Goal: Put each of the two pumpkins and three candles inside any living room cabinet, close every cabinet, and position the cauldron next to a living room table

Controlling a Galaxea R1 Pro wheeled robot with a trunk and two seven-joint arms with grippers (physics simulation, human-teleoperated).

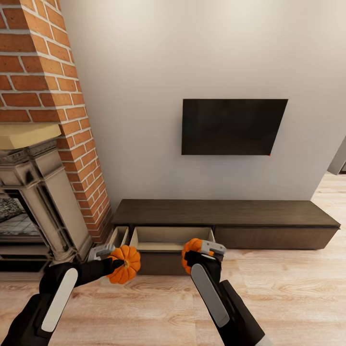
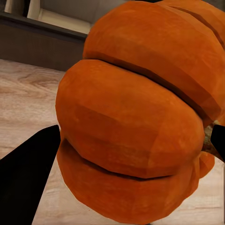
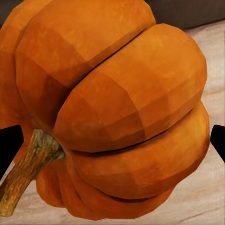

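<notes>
Each tool, left [image 1: 111,260] and right [image 1: 202,253], is clamped on 1 pumpkin, left pumpkin [image 1: 125,264] and right pumpkin [image 1: 192,253], held just before the cabinet [image 1: 226,218] and its open drawer [image 1: 170,239], apparently ready for dropping in.

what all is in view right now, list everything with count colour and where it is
pumpkins: 2, bright orange; one held in the left gripper, one held in the right gripper, both in front of the open drawer
cabinet: 1, dark brown, low along the white wall
open drawer: 1, pale beige inside, pulled out at the cabinet's left end
tv: 1, black, on the wall above the cabinet
fireplace: 1, beige stone surround, far left
brick chimney: 1, red, above the fireplace
floor: light wood planks
left gripper: 1, black and grey, shut on a pumpkin
right gripper: 1, black and grey, shut on a pumpkin
</notes>
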